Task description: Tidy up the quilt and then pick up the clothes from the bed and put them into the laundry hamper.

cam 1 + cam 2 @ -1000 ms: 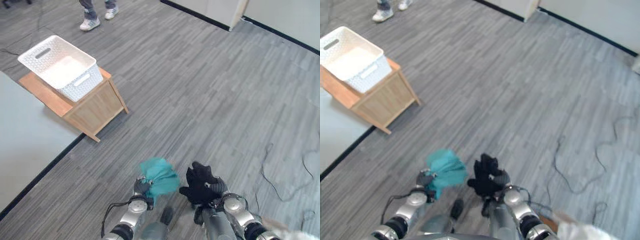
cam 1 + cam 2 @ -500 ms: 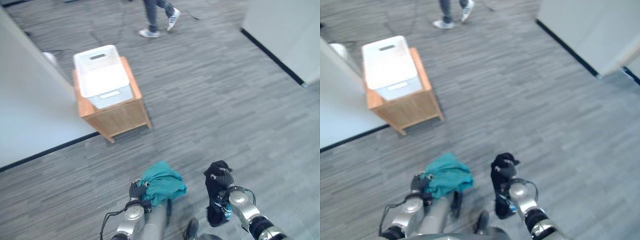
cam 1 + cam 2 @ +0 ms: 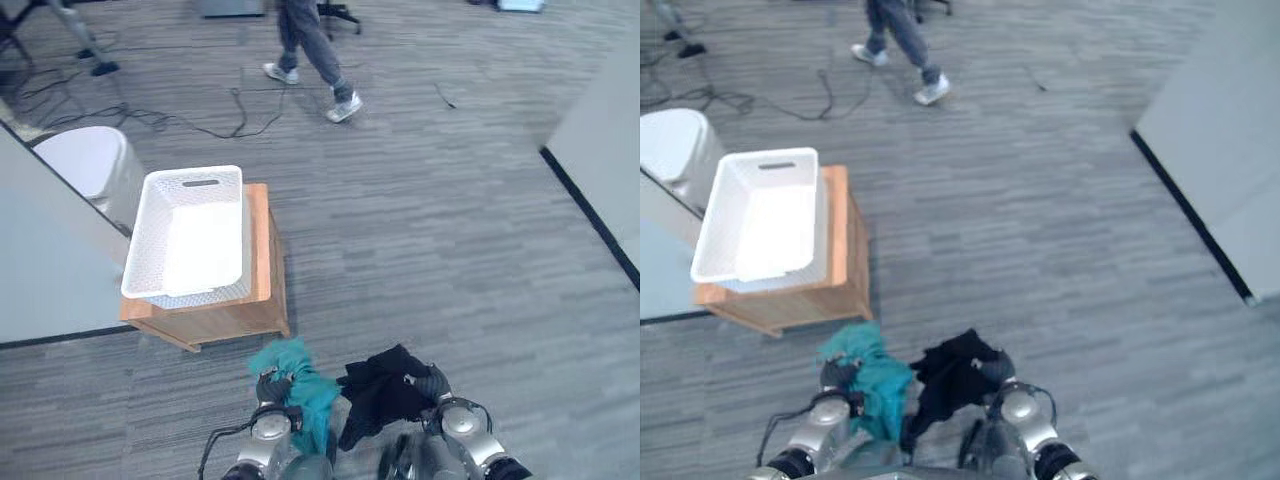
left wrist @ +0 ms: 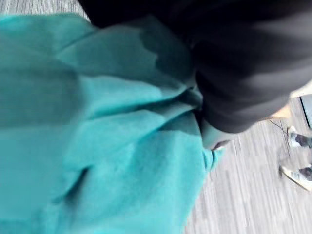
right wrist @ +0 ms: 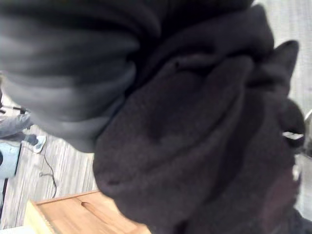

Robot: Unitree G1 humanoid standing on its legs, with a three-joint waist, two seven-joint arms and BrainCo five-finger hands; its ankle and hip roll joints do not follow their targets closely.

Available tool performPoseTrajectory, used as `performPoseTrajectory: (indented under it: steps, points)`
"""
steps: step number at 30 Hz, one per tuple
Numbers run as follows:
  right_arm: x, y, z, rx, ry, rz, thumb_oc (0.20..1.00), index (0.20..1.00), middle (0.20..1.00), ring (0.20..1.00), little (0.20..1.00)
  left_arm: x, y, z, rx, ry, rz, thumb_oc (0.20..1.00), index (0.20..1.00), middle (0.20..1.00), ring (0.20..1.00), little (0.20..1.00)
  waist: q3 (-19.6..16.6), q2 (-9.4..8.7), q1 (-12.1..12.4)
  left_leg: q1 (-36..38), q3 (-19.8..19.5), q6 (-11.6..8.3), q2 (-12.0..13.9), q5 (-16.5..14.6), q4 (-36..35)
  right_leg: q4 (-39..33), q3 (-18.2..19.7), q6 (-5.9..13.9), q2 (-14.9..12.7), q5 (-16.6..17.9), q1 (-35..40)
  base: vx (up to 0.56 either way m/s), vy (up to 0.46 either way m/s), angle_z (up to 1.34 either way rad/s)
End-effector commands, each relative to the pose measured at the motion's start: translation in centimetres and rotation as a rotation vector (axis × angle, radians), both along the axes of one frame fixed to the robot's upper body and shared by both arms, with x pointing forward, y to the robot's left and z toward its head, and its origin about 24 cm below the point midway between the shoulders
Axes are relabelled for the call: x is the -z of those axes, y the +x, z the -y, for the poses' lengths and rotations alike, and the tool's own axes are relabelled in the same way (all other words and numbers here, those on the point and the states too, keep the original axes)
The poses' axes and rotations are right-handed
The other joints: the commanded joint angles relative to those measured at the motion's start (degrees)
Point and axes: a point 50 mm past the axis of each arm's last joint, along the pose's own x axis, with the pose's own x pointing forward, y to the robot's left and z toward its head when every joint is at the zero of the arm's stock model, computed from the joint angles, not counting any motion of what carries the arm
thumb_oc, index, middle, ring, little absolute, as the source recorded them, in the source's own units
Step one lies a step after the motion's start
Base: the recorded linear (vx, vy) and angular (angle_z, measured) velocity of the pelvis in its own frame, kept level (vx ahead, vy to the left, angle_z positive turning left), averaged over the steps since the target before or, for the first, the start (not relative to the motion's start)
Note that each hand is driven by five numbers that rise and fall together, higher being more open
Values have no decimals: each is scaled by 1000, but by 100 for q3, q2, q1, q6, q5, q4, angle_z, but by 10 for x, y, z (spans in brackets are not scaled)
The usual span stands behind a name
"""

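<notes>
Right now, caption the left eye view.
Left hand holds teal garment, right hand black garment, near white hamper.

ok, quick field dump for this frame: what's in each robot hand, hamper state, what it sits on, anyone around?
left robot hand: shut on teal garment, bunched up
right robot hand: shut on black garment, draping down
laundry hamper: white, perforated walls, looks empty inside
hamper support: low wooden stand, against a grey wall
hamper vs hands: ahead and to the robot's left, apart from both garments
white bin: beyond the hamper
person: legs showing, on the floor past the hamper
floor: grey plank pattern
</notes>
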Motion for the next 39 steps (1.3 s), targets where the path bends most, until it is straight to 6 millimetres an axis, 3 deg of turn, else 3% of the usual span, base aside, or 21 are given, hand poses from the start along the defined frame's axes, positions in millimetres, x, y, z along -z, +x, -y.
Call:
performPoseTrajectory:
  steps: [1,2,6,7,9,13,16,17,18,19,20,21,22,23,24,26,31,32,33,35,39]
  points:
    - [-26,29,-9,7,79,140,200,200,200,200,200,-14,15,4,56,49,110,200,200,200,200,200,18,-196,28,317,115,-690,-95,-218,-368,-1367,907,685,-385,1089,772,812,-386,149]
    - [-26,29,-3,-3,57,135,200,200,200,200,200,-19,18,-1,62,64,134,200,200,200,200,200,40,-230,-52,497,-118,-786,20,-443,-298,-1487,1345,848,-460,1311,544,586,-290,147]
    - [-18,22,0,-50,17,95,200,200,200,200,200,-11,0,-14,11,43,104,200,200,200,200,200,-46,-305,40,507,-342,-949,126,-627,531,-1387,1171,672,-384,1212,836,454,-284,126]
    - [-24,28,-3,-98,-10,129,200,200,200,200,200,-15,0,-18,-25,27,133,200,200,200,200,200,151,-348,214,-420,-63,-1143,186,-73,2202,-1397,935,440,-370,1070,1228,308,-402,59]
    - [-36,40,-7,-107,-5,185,200,200,200,200,200,-21,5,-17,-17,12,169,200,200,200,200,200,308,-447,351,-1222,805,-1000,433,141,2894,-1640,511,243,-357,884,1712,172,-330,107]
    - [-46,52,0,-80,-13,224,200,200,200,200,200,-20,2,-22,8,33,152,200,200,200,200,200,217,-423,481,-1831,1952,-852,377,29,2064,-1972,-28,219,-233,522,2266,290,-162,94]
    - [-49,54,5,-37,12,234,200,200,200,200,200,-16,-4,-26,10,38,121,200,200,200,200,200,24,-311,481,-1990,2972,-901,547,649,1136,-1994,-367,185,38,141,2578,405,-35,67]
    - [-108,81,176,585,15,322,200,200,200,200,200,-17,-9,-48,-8,58,97,200,200,200,200,200,-192,-421,410,-2040,3157,-977,658,819,948,-1994,-570,231,103,-27,2778,296,-48,43]
    - [-111,82,180,587,15,329,200,200,200,200,200,-18,-6,-46,-3,52,101,200,200,200,200,200,-156,-385,440,-2033,3160,-978,665,831,937,-1994,-565,228,109,-20,2777,295,20,60]
    - [-73,59,112,453,39,308,200,200,200,200,200,-16,-13,-46,-27,55,98,200,200,200,200,200,-177,-388,280,-1822,3263,-869,580,768,566,-1994,-624,278,105,49,2858,254,209,74]
    - [-75,45,53,410,118,373,200,200,200,200,200,-14,-18,-44,-96,37,89,200,200,200,200,200,-165,-418,103,-1508,3225,-633,297,704,283,-1165,-568,369,-38,212,2735,262,215,60]
    - [-75,44,52,410,117,370,200,200,200,200,200,-14,-19,-45,-96,38,87,200,200,200,200,200,-174,-434,102,-1491,3231,-626,278,710,259,-1132,-566,379,-59,190,2727,349,331,24]
    - [-68,34,24,404,119,361,200,200,200,200,200,-6,-27,-42,-122,54,38,200,200,200,200,200,-32,-311,-123,-952,3230,-416,130,472,15,621,-498,769,-493,794,1911,194,190,2]
    - [-68,33,24,404,119,360,200,200,200,200,200,-5,-27,-42,-123,54,38,200,200,200,200,200,-35,-325,-118,-943,3243,-406,108,475,-3,661,-481,781,-518,776,1890,334,283,4]
    - [-76,34,16,426,127,406,200,200,200,200,200,-8,-24,-39,-117,79,59,200,200,200,200,200,138,-128,-368,-602,3110,-353,225,456,-231,1983,85,875,-459,1220,1096,216,129,16]
    - [-89,35,18,415,110,476,200,200,200,200,200,-15,-17,-37,-146,71,105,200,200,200,200,200,270,-40,-580,-342,2868,-390,264,394,-316,2366,376,835,-307,1013,594,272,46,61]
    - [-108,43,36,379,-28,606,200,200,200,200,200,-22,-11,-37,-134,51,162,200,200,200,200,200,328,-229,-806,-204,2238,-578,171,253,-238,351,957,619,-239,654,684,264,-216,132]
    - [-114,50,39,366,-93,640,200,200,200,200,200,-27,-2,-32,-151,18,199,200,200,200,200,200,256,-377,-904,-142,1815,-692,98,173,-304,-897,1934,615,-219,648,931,233,-322,155]
    - [-123,53,39,362,-65,676,200,200,200,200,200,-28,-3,-33,-159,25,202,200,200,200,200,200,190,-425,-866,-176,1662,-709,87,182,-306,-955,2190,654,-186,735,963,343,-366,194]
    - [-138,65,28,326,-111,744,200,200,200,200,200,-26,-4,-33,-118,31,184,200,200,200,200,200,75,-460,-689,-160,1602,-732,102,142,-324,-1026,2036,602,-279,715,1044,195,-192,159]
    - [-229,104,61,229,-210,964,200,200,200,200,200,-20,-32,-61,-92,74,90,200,200,200,200,200,-201,-520,-358,-94,1327,-880,297,167,-376,-1418,1743,479,-178,726,1432,208,-247,67]
